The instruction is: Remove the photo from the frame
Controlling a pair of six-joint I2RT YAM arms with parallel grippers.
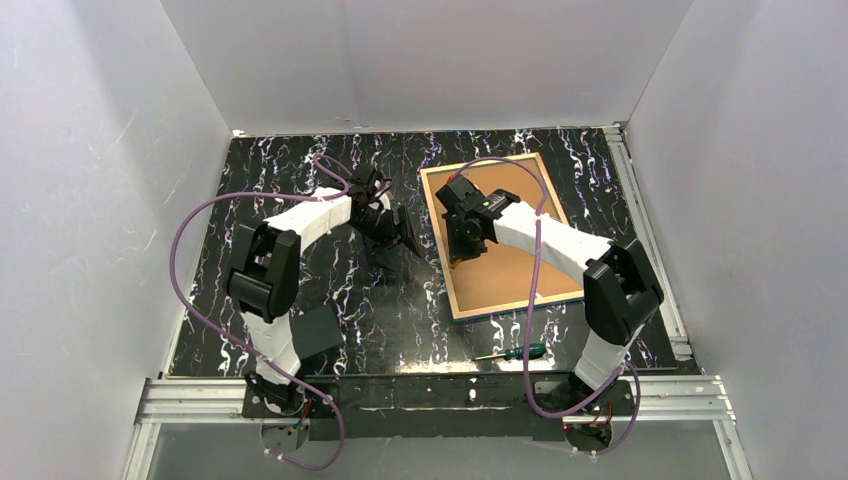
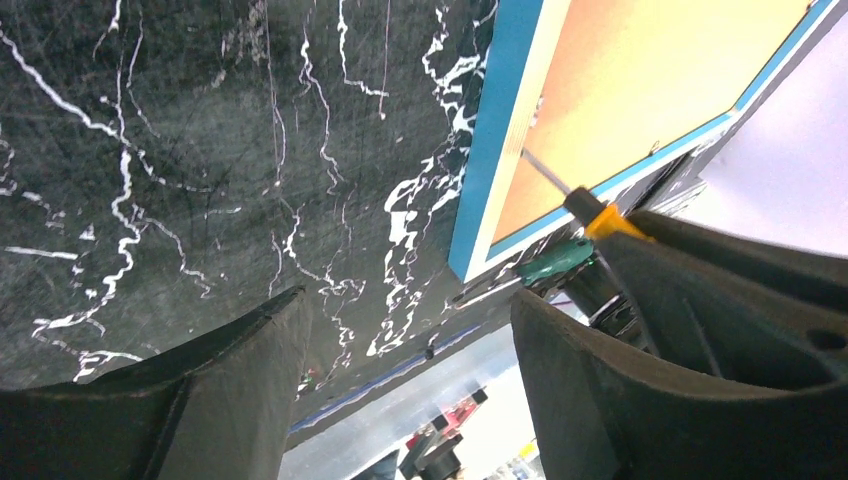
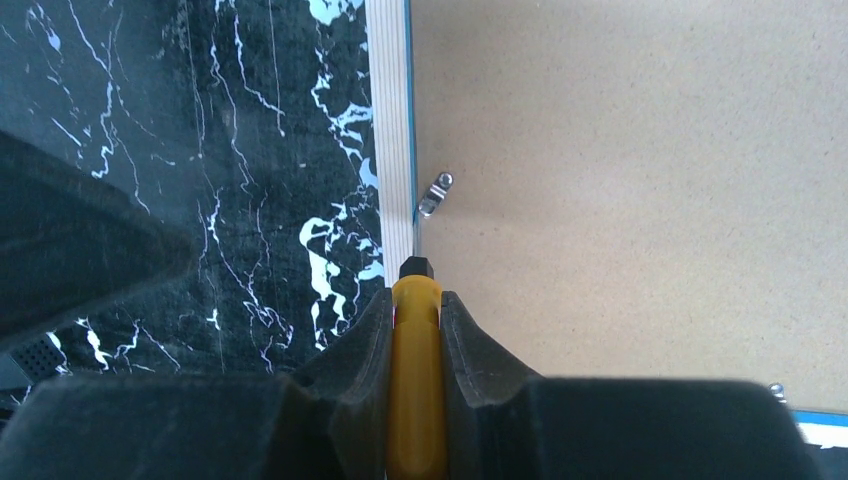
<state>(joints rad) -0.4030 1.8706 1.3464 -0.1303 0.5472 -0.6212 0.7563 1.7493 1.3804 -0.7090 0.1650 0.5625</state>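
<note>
The frame (image 1: 447, 285) lies face down on the table, its light wood back and thin blue edge showing. The plain brown backing board (image 1: 500, 275) fills it; the photo is hidden beneath. My right gripper (image 1: 462, 240) is shut on a yellow-handled screwdriver (image 3: 416, 380). The screwdriver's tip sits at the seam between the frame's left rail (image 3: 392, 120) and the backing board (image 3: 650, 180), just below a small metal clip (image 3: 434, 193). My left gripper (image 1: 405, 235) is open and empty, hovering over the table just left of the frame (image 2: 490, 150).
A green-handled screwdriver (image 1: 515, 352) lies on the table near the front edge, below the frame. White walls enclose the black marbled table (image 1: 300, 170) on three sides. A metal rail (image 1: 640, 200) runs along the right side.
</note>
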